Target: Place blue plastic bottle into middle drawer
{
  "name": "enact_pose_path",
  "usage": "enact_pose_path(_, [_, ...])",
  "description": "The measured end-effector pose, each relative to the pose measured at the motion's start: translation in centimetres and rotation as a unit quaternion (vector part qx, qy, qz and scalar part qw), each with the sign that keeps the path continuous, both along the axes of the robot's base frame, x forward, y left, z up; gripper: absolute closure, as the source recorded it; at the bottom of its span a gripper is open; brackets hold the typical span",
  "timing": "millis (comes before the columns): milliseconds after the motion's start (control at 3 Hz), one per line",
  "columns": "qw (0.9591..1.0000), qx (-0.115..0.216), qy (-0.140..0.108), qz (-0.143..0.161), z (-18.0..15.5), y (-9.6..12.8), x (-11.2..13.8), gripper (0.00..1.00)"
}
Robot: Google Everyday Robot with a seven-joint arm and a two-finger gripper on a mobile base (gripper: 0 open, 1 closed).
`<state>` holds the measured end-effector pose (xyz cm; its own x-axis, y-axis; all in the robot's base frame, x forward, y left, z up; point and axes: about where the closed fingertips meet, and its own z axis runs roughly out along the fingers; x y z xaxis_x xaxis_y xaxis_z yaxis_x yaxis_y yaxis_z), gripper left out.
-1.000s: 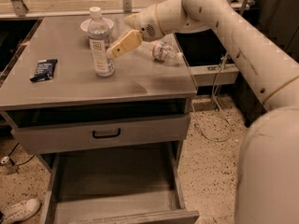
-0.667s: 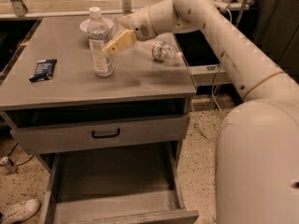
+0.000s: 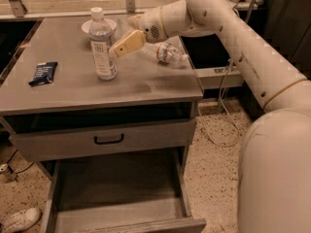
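In the camera view, the blue plastic bottle (image 3: 103, 47) stands upright on the grey cabinet top (image 3: 63, 89), toward the back left. Its cap points up, so its long axis runs vertically. The gripper (image 3: 116, 49) reaches in from the right at label height, its tip right at the bottle's side. The gripper is open. Coming in level suits a side grasp on a standing bottle, I'd judge. Below, the middle drawer (image 3: 121, 188) is pulled out, presumably so the bottle can go in from above. A ribbed bottle (image 3: 167, 53) lies on its side to the right of the gripper.
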<state>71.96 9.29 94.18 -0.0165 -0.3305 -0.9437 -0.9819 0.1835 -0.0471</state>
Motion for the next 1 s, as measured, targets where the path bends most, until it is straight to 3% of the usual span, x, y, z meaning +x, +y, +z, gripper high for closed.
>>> enact_pose_path(333, [0.9998, 0.009, 0.006, -0.016, 1.0, -2.1, -4.0, 0.00])
enact_pose_path(667, [0.9998, 0.009, 0.007, -0.016, 0.9, -2.1, -4.1, 0.00])
enact_pose_path(1000, [0.9999, 0.014, 0.003, -0.003, 1.3, -0.3, -4.6, 0.00])
